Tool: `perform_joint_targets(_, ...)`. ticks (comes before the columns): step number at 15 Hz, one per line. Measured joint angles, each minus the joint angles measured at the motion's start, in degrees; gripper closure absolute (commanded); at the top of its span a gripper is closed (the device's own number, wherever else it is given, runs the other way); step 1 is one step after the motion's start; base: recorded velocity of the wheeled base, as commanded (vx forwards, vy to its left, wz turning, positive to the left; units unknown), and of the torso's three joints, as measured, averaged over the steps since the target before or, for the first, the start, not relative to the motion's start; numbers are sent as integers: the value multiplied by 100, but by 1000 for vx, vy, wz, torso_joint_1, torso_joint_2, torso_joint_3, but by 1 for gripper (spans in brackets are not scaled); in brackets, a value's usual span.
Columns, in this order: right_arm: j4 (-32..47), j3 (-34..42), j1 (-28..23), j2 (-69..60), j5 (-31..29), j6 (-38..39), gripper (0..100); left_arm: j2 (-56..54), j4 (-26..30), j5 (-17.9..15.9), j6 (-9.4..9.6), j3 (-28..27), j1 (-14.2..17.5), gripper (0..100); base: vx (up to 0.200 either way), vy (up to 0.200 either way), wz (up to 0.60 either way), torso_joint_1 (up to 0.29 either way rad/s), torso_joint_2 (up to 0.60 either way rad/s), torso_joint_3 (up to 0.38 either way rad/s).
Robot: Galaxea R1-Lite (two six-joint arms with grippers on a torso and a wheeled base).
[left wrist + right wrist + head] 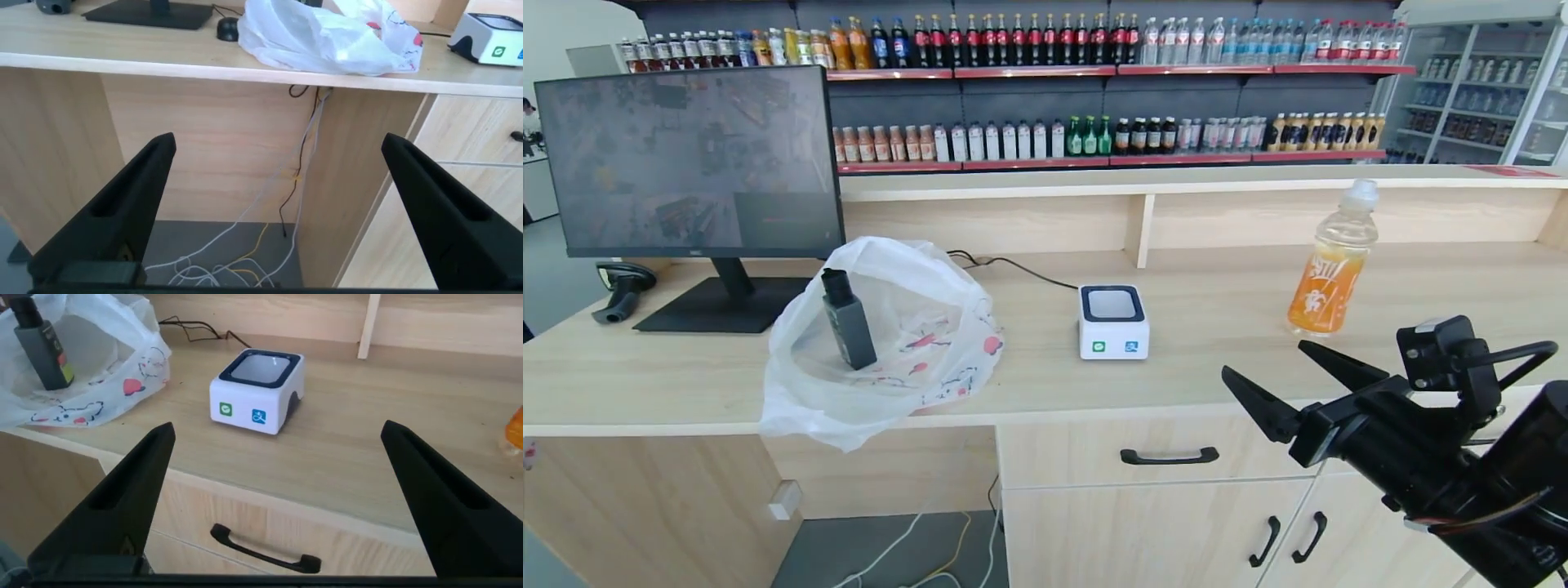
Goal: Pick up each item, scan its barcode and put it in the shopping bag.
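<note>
A white plastic shopping bag (882, 343) lies open on the wooden counter (1192, 384), with a dark grey bottle (848, 320) standing inside it. The white barcode scanner (1113, 321) sits mid-counter to the right of the bag. An orange drink bottle (1333, 263) stands upright farther right. My right gripper (1274, 377) is open and empty, in front of the counter's front edge, below and left of the orange bottle. In the right wrist view the scanner (257, 391) and bag (90, 367) lie ahead. My left gripper (278, 180) is open, a little above counter height, facing the bag (327, 37) from in front.
A monitor (690, 163) on a stand and a handheld scanner (623, 287) occupy the counter's left end. A raised shelf (1201, 184) runs along the back. Drawers and cabinet doors with black handles (1168, 456) sit below the counter. Cables (270, 237) hang under the bag.
</note>
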Motion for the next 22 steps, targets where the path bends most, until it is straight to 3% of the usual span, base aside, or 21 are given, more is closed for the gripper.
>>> perform_joint_targets(11,-2,-61,-421,60,1,0,0,0,11,-2,4,0,0,0,18,-200,0,2,2,1)
perform_joint_targets(19,0,20,-429,79,1,6,0,0,6,-5,15,0,0,0,200,0,0,3,1,4)
perform_joint_targets(22,-4,9,-427,121,1,6,0,0,17,0,24,0,-2,0,0,0,0,0,0,0)
